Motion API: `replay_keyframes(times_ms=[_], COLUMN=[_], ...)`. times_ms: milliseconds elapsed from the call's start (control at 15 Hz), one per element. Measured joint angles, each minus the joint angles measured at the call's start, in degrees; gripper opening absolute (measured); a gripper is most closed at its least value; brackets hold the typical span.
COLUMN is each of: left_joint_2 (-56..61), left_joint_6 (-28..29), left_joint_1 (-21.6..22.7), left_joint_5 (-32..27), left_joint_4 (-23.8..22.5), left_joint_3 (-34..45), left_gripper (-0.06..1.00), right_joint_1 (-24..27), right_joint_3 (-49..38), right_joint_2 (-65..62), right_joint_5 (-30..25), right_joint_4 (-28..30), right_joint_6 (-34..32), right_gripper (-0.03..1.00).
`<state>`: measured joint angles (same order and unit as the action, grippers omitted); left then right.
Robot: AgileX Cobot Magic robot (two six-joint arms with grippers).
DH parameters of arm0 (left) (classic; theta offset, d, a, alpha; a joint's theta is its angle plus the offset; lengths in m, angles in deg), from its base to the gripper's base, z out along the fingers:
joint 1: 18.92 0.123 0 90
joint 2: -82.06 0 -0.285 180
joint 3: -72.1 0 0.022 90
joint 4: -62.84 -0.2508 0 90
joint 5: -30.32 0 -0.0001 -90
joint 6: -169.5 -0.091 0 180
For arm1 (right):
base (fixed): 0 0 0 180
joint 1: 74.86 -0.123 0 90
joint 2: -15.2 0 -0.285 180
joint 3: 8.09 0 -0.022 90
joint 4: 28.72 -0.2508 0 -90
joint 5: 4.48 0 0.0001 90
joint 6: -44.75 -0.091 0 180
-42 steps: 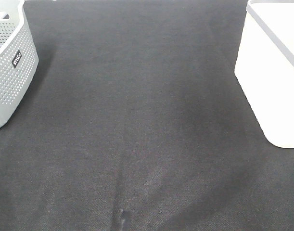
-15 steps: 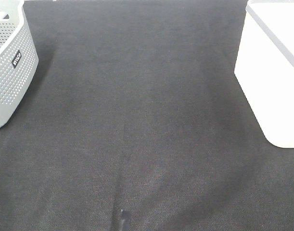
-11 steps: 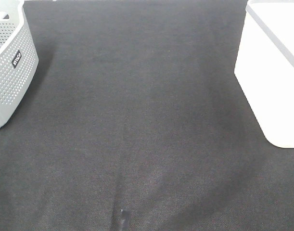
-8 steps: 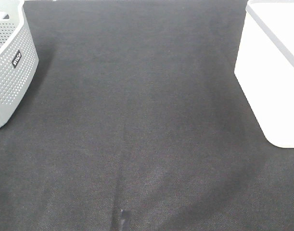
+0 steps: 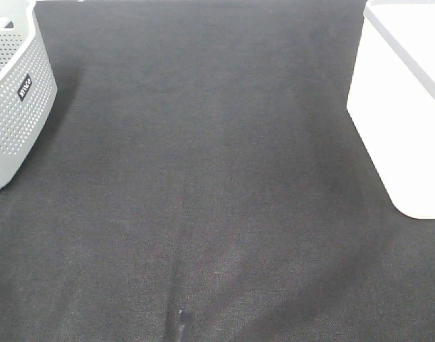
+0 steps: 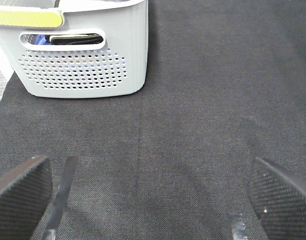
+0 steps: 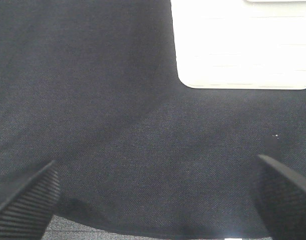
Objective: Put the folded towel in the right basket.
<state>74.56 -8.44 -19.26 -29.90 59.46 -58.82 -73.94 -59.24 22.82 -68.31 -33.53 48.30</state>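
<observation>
The white right basket [image 5: 406,107] stands at the right edge of the black cloth; it also shows in the right wrist view [image 7: 240,42]. No folded towel lies loose on the cloth. The grey perforated left basket [image 5: 14,92] stands at the far left; in the left wrist view [image 6: 82,55] dark folded fabric [image 6: 75,39] shows through its handle slot. My left gripper [image 6: 153,200] is open and empty over bare cloth. My right gripper [image 7: 153,200] is open and empty, short of the white basket. Neither arm shows in the exterior high view.
Black cloth [image 5: 203,178] covers the table between the two baskets. A yellow-green strip [image 6: 25,17] lies along the grey basket's rim. A small tape mark [image 5: 181,324] sits near the front edge of the cloth.
</observation>
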Motion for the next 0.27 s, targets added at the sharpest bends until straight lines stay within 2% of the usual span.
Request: replay_keyframes(times_ms=[267], left_joint_2=[0.0], left_joint_6=[0.0], left_joint_1=[0.0], left_joint_5=[0.0], left_joint_4=[0.0], left_joint_3=[0.0], left_gripper=[0.99], right_joint_1=[0.0], right_joint_3=[0.0], right_joint_2=[0.0], right_joint_5=[0.0], right_joint_4=[0.0], right_joint_6=[0.0], right_gripper=[0.98])
